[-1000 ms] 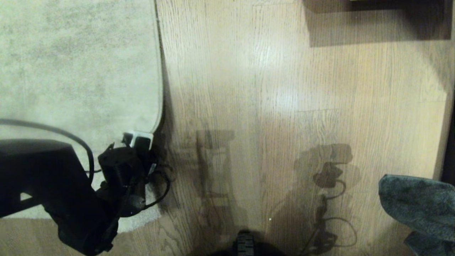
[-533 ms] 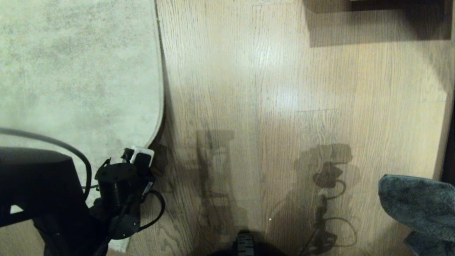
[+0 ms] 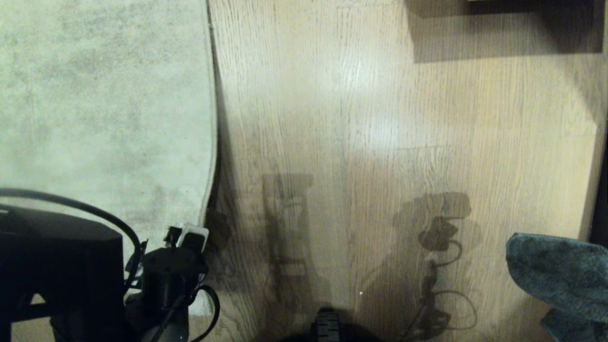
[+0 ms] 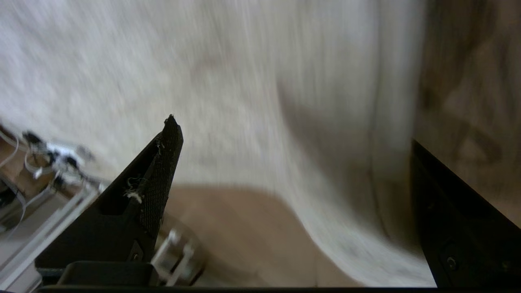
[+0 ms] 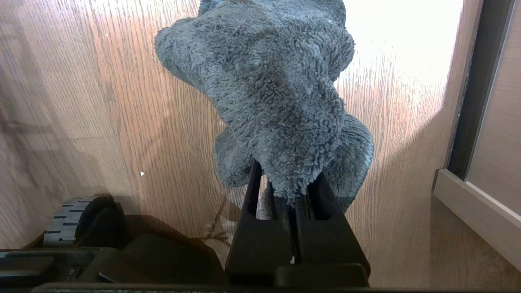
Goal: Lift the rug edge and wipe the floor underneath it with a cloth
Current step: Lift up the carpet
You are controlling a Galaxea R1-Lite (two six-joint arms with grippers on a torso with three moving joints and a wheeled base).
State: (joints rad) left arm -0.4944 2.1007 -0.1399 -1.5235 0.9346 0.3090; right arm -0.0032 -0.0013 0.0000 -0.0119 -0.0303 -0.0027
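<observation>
Since a second ago the left gripper [image 4: 293, 162] has drawn back toward the robot's base along the rug's near corner, and the rug [image 3: 104, 109] now lies flatter there, its edge running straighter than before. Its two black fingers [image 4: 158, 171] stand spread as wide as they go, with nothing between them; the rug's corner and a strip of bare floor show in the gap, and the fingers hang above the pile without gripping it. In the head view that gripper's wrist sits low on the left, over the rug's near right corner, with a black cable looping off it.

Over on the right, the right gripper [image 5: 285, 195] has its fingers pinched tight on the cloth [image 5: 276, 93], a fuzzy grey-teal rag that bunches up out of the clamp and droops over the fingertips. It hangs above the floor [image 3: 380, 118], well apart from the rug, and shows only as a dark teal lump at the right edge of the head view. A dark frame and a pale panel stand just beside it.

Wood-grain planks fill the middle, crossed by the arms' shadows. One of the base's wheels [image 5: 71, 221] rests on the floor near the right arm.
</observation>
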